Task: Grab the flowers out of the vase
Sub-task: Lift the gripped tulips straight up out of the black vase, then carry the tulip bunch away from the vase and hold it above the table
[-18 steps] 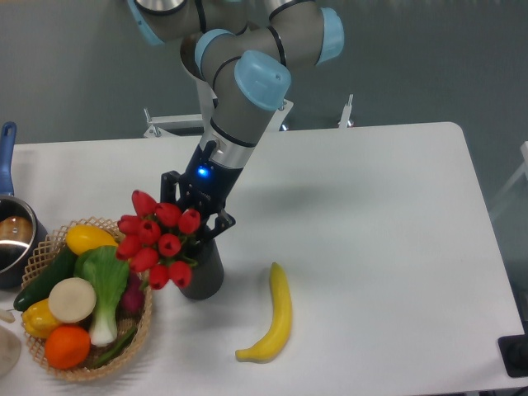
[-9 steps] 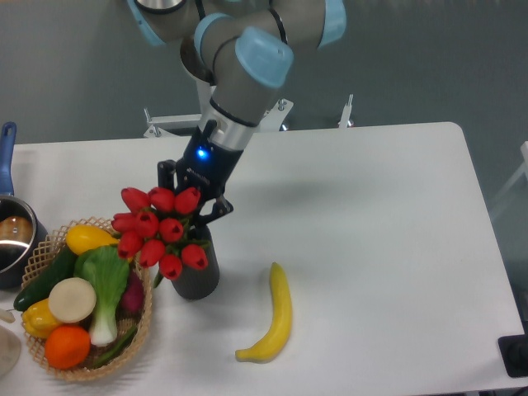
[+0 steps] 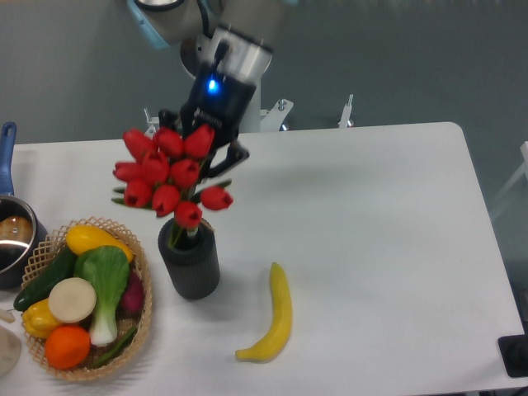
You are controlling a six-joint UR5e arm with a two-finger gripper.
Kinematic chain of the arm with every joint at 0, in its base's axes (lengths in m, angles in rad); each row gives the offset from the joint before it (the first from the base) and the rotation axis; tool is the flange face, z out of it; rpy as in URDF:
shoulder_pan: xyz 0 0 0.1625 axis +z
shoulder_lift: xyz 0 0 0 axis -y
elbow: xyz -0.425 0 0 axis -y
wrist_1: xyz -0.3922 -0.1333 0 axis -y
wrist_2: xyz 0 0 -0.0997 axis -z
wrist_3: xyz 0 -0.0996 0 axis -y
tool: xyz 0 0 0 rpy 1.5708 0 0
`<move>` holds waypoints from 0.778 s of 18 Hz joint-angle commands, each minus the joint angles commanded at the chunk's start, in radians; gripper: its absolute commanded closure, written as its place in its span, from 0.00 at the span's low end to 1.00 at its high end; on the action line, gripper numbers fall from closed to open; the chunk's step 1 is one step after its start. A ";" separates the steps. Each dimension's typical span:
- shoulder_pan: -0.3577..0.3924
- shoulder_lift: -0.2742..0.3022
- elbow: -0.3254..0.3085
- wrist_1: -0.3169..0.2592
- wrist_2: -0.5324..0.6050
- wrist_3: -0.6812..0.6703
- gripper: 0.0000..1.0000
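Now the flowers (image 3: 169, 177) are higher than a second ago, stems almost out of the vase (image 3: 190, 264); the jaws (image 3: 200, 157) grip them closed, so the pick is nearly done.

No readable text, label, brand, number or sign on anything in view.

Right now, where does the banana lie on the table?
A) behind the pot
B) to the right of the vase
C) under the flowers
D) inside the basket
B: the banana lies on the bare table, right of the vase and apart from it.
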 joint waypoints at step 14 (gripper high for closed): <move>0.110 -0.006 0.055 -0.020 0.020 -0.045 1.00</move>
